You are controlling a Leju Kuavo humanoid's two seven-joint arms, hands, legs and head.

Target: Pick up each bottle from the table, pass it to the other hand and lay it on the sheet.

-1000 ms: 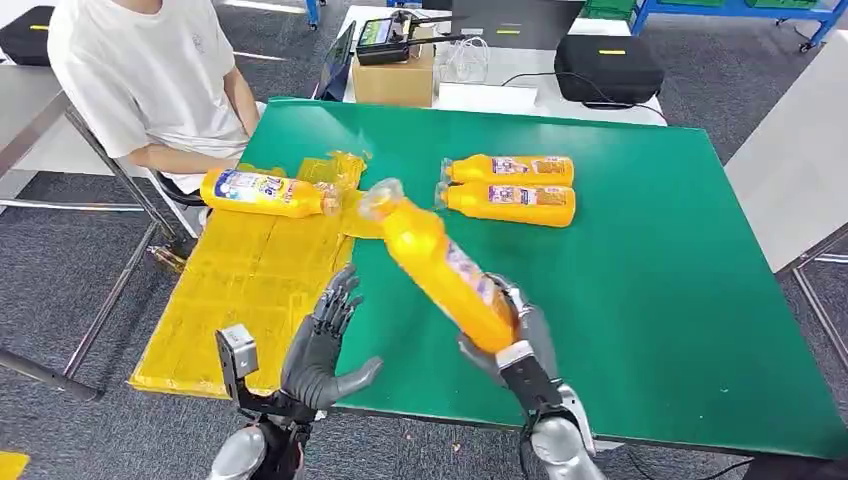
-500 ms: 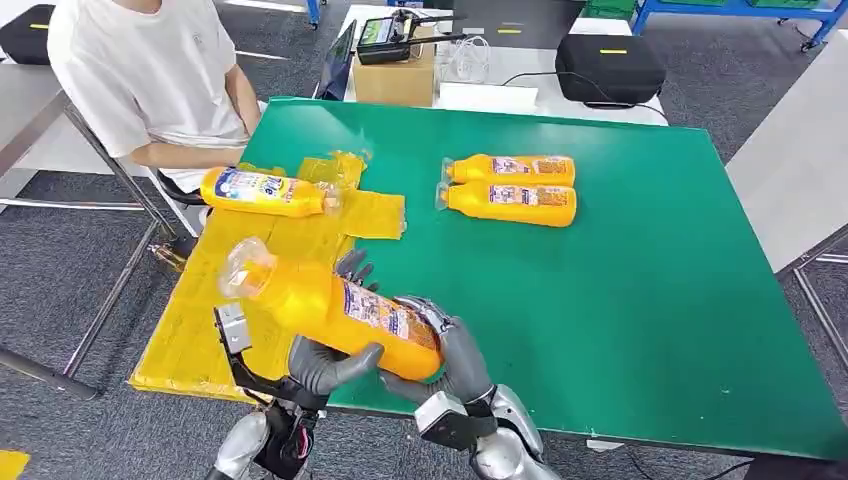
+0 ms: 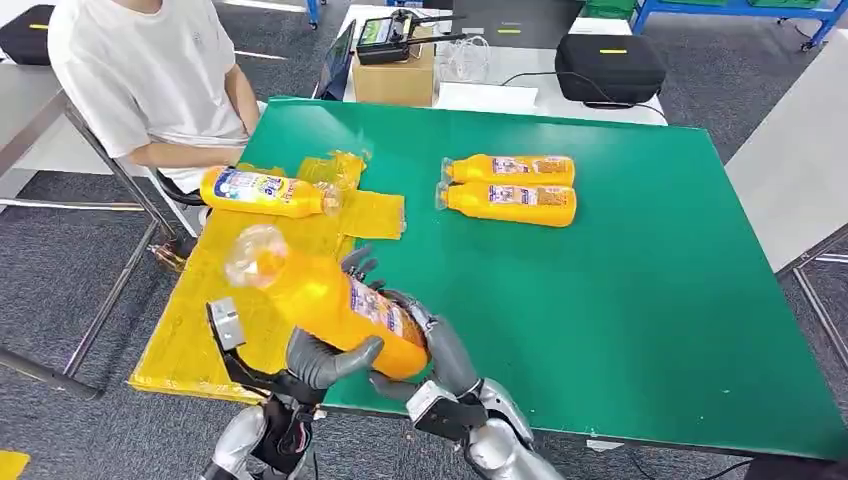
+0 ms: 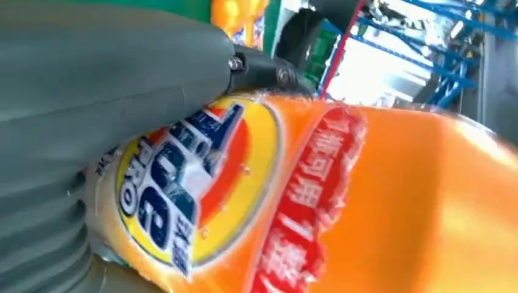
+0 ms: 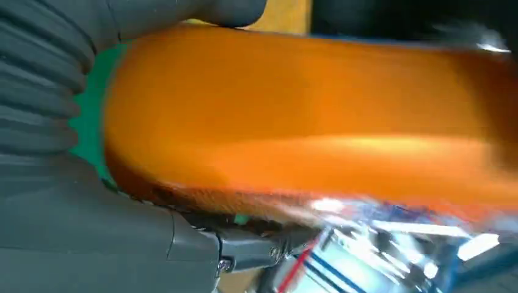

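Observation:
An orange bottle with a clear cap hangs tilted above the near table edge, cap toward the yellow sheet. My left hand wraps it from below, thumb across the front and fingers behind. My right hand grips its base end. The left wrist view has the bottle's label pressed against my left hand. In the right wrist view my right hand clasps the orange body. Another bottle lies on the sheet's far end. Two more bottles lie side by side on the green table.
A person in a white shirt sits at the table's far left corner, close to the sheet. A cardboard box and a black case stand on a table behind. A grey table is to the right.
My right hand swung the bottle from pointing away over the table to the left, cap toward the sheet. My left hand, open before, has closed around it.

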